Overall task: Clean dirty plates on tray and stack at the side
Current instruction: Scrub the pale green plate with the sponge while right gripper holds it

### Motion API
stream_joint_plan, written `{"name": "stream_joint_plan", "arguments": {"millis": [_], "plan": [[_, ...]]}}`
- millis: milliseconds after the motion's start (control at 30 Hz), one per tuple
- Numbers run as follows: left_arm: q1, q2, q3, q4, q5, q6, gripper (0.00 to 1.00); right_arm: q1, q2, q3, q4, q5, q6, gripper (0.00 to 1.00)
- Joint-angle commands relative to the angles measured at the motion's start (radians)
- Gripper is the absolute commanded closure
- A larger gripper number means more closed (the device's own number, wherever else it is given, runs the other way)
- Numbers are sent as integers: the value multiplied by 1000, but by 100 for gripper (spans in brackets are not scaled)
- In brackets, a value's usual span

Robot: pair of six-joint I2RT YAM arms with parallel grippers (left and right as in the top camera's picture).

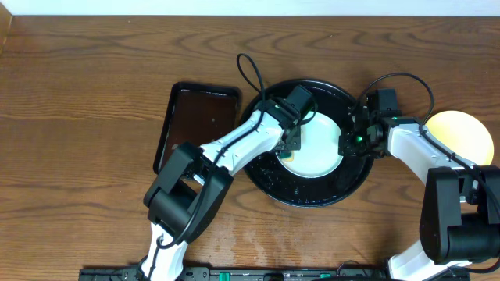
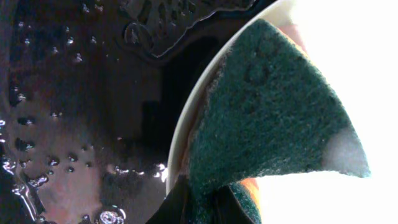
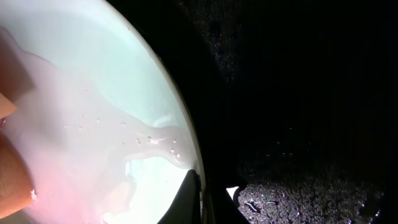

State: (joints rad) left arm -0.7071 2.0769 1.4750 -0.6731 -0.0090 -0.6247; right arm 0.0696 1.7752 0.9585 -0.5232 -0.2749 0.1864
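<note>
Though mint, plate [image 3: 134, 59] pinkish under sponge [image 2: 273, 112]

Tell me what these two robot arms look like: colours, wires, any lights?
Both arms look alike: the left arm and right arm have white rounded segments joined by chunky black joints. A thin black cable loops above each wrist. The left gripper and right gripper are black; a small green light glows beside the right one.

White links [image 1: 234, 144], black joints [image 1: 185, 181] (looped cables [image 1: 250, 72])
</note>
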Motion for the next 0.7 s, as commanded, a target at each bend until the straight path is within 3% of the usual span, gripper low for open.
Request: {"name": "stream_joint_plan", "arguments": {"millis": [0, 133, 267, 367, 533, 667], "plan": [[21, 74, -44, -23, -101, 21, 92, 4, 24, -13, -11, 83, 3, 99], [3, 97, -45, 92, 166, 7, 92, 4, 24, -13, -12, 83, 3, 99], [-6, 111, -45, 127, 262, -24, 92, 4, 24, -13, -12, 83, 3, 99], [3, 111, -40, 55, 142, -24, 92, 4, 24, -13, -15, 83, 3, 99], [11, 111, -4, -137, -259, -25, 93, 4, 24, -13, -16, 83, 3, 99], [4, 111, 79, -278, -470, -25, 92, 4, 24, -13, -14, 84, 3, 99]]}}
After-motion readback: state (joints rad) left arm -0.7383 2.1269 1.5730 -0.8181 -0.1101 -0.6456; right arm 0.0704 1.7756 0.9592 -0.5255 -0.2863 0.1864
